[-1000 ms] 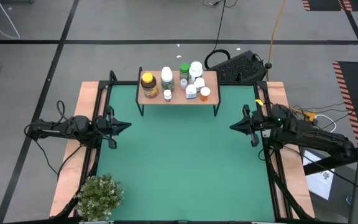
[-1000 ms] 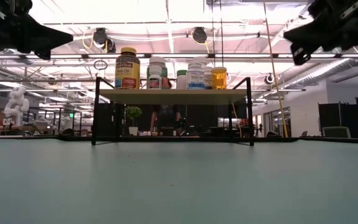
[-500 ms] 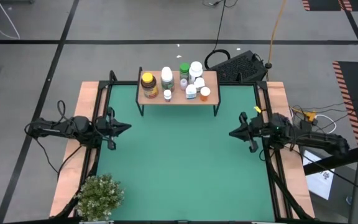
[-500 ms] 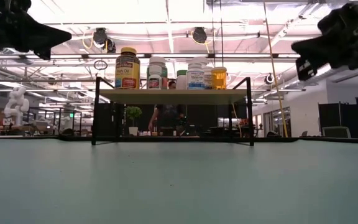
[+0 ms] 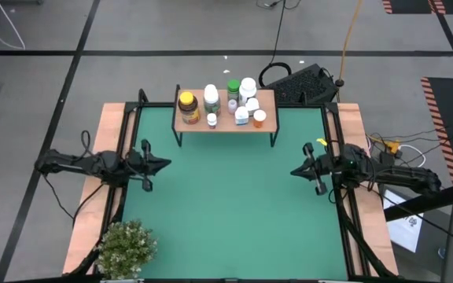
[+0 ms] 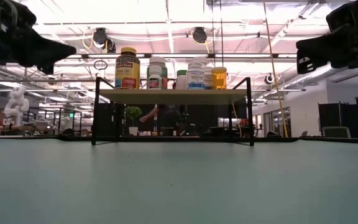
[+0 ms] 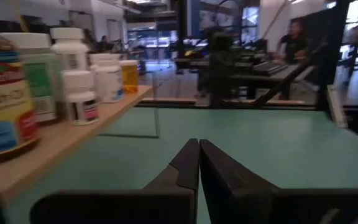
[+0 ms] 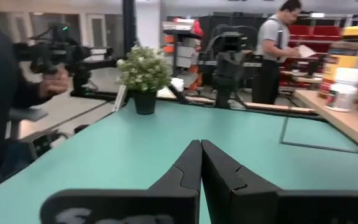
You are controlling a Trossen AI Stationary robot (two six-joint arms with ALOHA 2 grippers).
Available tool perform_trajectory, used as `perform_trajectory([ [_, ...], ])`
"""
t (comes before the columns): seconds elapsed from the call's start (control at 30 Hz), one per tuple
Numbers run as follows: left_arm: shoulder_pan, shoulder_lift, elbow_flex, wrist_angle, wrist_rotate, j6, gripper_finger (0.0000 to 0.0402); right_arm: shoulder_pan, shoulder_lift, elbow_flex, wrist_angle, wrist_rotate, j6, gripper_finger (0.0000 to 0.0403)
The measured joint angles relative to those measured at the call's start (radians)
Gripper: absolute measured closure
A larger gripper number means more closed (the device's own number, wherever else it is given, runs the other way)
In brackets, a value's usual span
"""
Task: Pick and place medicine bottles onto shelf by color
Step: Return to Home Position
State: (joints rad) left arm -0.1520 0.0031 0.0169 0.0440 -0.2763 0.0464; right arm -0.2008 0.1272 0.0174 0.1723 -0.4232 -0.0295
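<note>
Several medicine bottles (image 5: 226,102) stand upright on the light-wood shelf (image 5: 267,119) at the far middle of the green mat: an amber yellow-capped one (image 5: 186,108) at its left, white ones, a green one (image 5: 233,89) and an orange-capped one (image 5: 259,118). The low view shows them in a row (image 6: 166,73) on the shelf (image 6: 173,96). My left gripper (image 5: 166,164) is shut and empty above the mat's left side. My right gripper (image 5: 293,171) is shut and empty above the mat's right side. The left wrist view shows the bottles (image 7: 67,68) beside its fingers (image 7: 199,155).
A green leafy potted plant (image 5: 126,248) stands at the near left corner, also in the right wrist view (image 8: 143,76). A black metal frame (image 5: 93,204) borders the mat. People stand in the room beyond the table (image 8: 278,43).
My left gripper has come down a little. My right gripper has moved toward the near edge and come down a little. Both stay shut. The bottles and shelf have not moved.
</note>
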Motion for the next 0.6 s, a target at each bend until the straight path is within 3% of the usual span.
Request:
perform_trajectory([
  [0.27,-0.007,-0.001,0.045,-0.038,-0.029,0.007,0.0393,0.000,-0.004,-0.001,0.002,-0.026,0.043,0.0403],
  [0.6,-0.020,-0.001,0.027,-0.081,-0.041,-0.052,0.0395,0.000,-0.003,-0.002,-0.075,-0.026,-0.103,0.0403],
])
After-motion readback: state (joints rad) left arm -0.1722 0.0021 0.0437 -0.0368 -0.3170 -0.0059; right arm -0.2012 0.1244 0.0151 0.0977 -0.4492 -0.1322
